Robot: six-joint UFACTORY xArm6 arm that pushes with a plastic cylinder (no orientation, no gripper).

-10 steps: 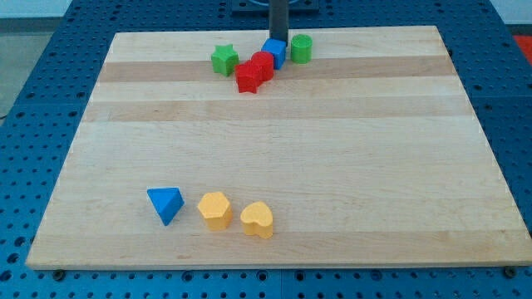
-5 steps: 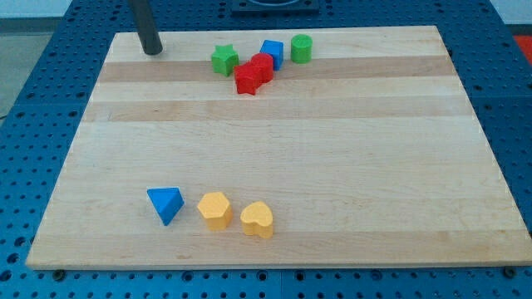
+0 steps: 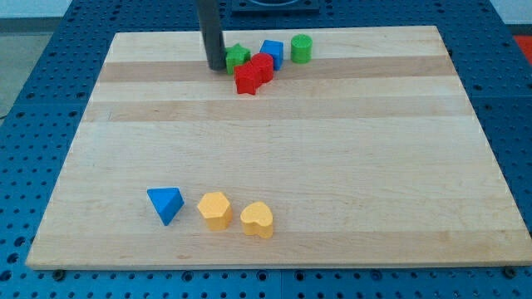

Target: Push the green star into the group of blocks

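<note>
The green star [image 3: 238,57] sits near the view's top, touching the red blocks [image 3: 253,72] on its right. A blue cube [image 3: 272,52] lies just right of it and a green cylinder [image 3: 301,48] stands a little further right, apart from the cube. My tip [image 3: 215,67] stands right against the star's left side.
A blue triangular block [image 3: 165,203], a yellow hexagon-like block [image 3: 215,209] and a yellow heart-like block [image 3: 257,219] lie in a row near the view's bottom left. The wooden board [image 3: 332,166] rests on a blue perforated table.
My tip went from behind the blue cube to the board's top left, then came right to the green star. The star has shifted right, against the red blocks.
</note>
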